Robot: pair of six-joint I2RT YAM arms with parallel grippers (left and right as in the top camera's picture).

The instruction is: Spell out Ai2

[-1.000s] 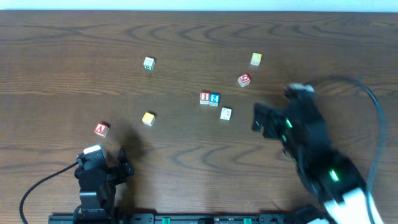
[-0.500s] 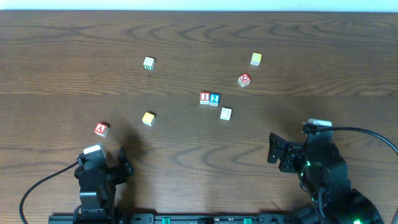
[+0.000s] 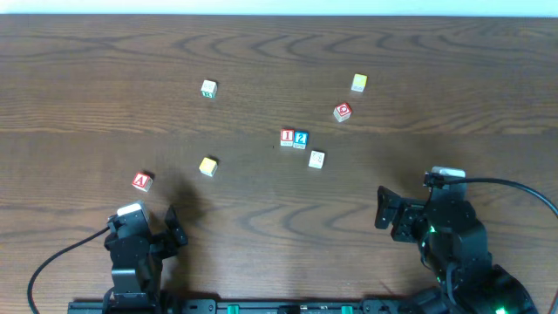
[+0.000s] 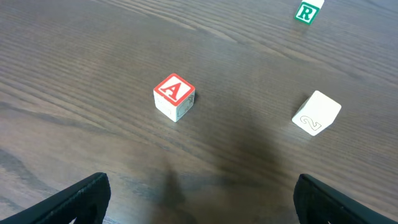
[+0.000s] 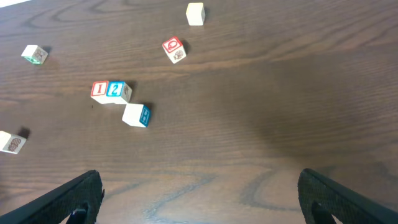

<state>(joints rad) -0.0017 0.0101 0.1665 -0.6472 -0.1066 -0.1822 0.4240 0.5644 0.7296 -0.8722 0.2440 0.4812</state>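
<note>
A red "A" block (image 3: pixel 142 181) lies at the left of the table, also in the left wrist view (image 4: pixel 174 96). A red "I" block (image 3: pixel 287 137) and a blue "2" block (image 3: pixel 301 138) sit side by side touching at mid-table, also in the right wrist view as the "I" (image 5: pixel 99 91) and the "2" (image 5: pixel 115 90). My left gripper (image 3: pixel 171 228) is open and empty near the front edge, just short of the "A" block. My right gripper (image 3: pixel 384 209) is open and empty at the front right, well back from the blocks.
Other loose blocks: a white one with blue side (image 3: pixel 316 160), a red "O" (image 3: pixel 342 112), a yellow one (image 3: pixel 358 82), a green "R" (image 3: pixel 208 88), a yellow one (image 3: pixel 207 166). The right arm's cable (image 3: pixel 523 185) loops at the right edge.
My right arm pulled back from mid-table to the front right one second ago and has stayed still since. The left arm and blocks have not moved.
</note>
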